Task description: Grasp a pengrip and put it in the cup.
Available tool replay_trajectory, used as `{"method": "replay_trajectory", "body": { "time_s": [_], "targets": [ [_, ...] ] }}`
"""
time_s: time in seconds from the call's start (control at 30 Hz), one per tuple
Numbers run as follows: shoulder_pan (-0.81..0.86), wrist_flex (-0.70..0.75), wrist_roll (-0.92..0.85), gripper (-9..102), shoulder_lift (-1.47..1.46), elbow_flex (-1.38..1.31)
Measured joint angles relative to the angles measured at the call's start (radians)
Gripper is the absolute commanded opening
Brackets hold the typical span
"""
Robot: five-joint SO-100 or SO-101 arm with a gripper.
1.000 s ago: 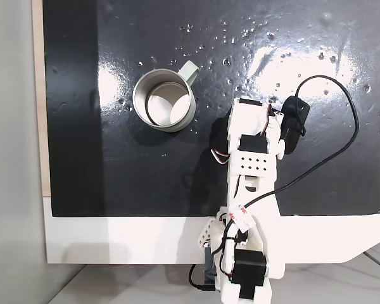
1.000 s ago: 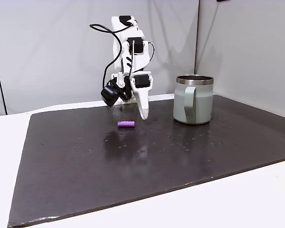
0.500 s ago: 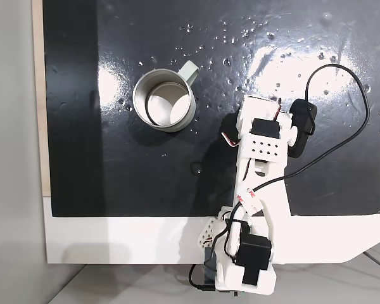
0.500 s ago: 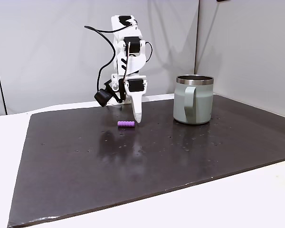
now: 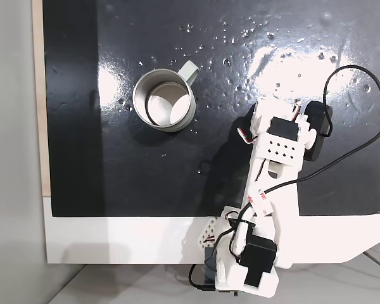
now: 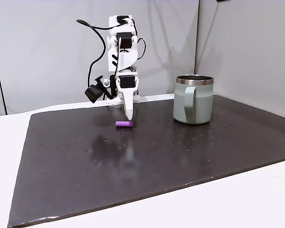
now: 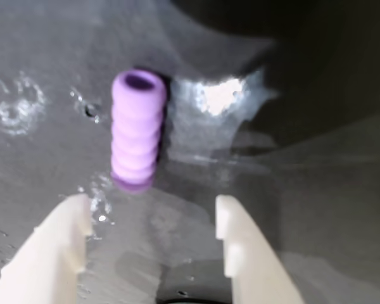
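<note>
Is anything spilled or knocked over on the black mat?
Nothing big. The pengrip lies on its side on the mat, ahead of the open tool. The cup stands upright. The mat is speckled with small shiny specks and marks, seen clearly in the wrist view; whether they are droplets or dents is hard to tell.

White plastic arm (image 6: 123, 61) with black servos, looping black cable, cream-fingered tool (image 7: 152, 209).

A plain test bench setup here: black mat (image 6: 147, 161) on a white table (image 6: 256, 199), bare grey wall panels (image 6: 42, 52) behind, small white hobby arm (image 5: 266, 209) with loose cable (image 5: 367, 136)
</note>
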Motion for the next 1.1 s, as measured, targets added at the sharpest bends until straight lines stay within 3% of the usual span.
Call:
{"method": "replay_trajectory", "body": {
  "time_s": [0.37, 0.7, 0.9, 1.1],
  "targets": [
    [0.091, -0.008, -0.069, 24, -0.127, -0.06],
    [0.092, -0.008, -0.106, 1, -0.152, -0.078],
    [0.061, -0.003, -0.124, 0, -0.147, -0.08],
    [-0.043, 0.133, -0.077, 0, 0.011, -0.123]
  ]
}}
